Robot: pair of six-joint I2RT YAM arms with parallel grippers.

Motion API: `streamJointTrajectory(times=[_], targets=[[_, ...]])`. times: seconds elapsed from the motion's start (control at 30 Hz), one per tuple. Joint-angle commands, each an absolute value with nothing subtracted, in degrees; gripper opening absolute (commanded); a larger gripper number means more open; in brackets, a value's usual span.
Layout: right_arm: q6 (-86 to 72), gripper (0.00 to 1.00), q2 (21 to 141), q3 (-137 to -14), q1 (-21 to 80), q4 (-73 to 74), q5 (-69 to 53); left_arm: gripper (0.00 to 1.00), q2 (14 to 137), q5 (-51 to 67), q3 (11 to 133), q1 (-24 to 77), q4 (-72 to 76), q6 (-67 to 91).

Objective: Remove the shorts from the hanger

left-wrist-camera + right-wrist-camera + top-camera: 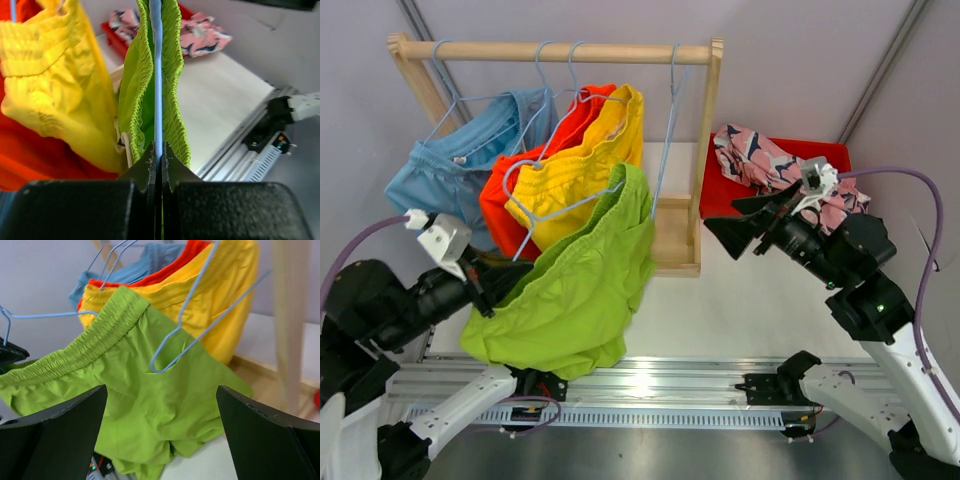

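The lime green shorts [580,290] hang on a blue wire hanger [570,205] pulled off the wooden rack [555,50] toward the near left. My left gripper [505,280] is shut on the hanger wire [156,75], which runs up between the folds of the green waistband [172,75]; its fingertips [156,150] pinch the wire. My right gripper [740,220] is open and empty, facing the green shorts [150,405] from the right, apart from them [161,390]. Light blue [450,165], orange-red [500,200] and yellow shorts [580,160] hang on the rack. The pink patterned shorts [760,160] lie in a red tray [820,155].
The rack's right wooden post [290,315] stands close to my right gripper. An aluminium rail [650,385] runs along the near table edge. The yellow shorts [50,85] hang just behind the green ones.
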State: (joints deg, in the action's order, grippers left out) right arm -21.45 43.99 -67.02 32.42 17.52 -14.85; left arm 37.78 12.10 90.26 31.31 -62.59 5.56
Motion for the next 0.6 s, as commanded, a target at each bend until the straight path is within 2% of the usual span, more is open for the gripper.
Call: streamJointTrajectory(times=[0.0,0.2,0.57], targets=[[-19.6,1.00,46.4,-71.0,39.3,17.5,-11.0,0.00,36.3,21.1,94.1,32.9,-56.0,7.2],[-14.3,0.99,50.8,-75.3,54.0,19.8,4.1,0.00,35.2,23.2,99.1,37.0,-55.5,8.7],[-12.9,1.00,53.4,-75.4,60.4,16.3,9.3,0.00,33.4,25.8,97.6,37.8,-55.0,9.4]])
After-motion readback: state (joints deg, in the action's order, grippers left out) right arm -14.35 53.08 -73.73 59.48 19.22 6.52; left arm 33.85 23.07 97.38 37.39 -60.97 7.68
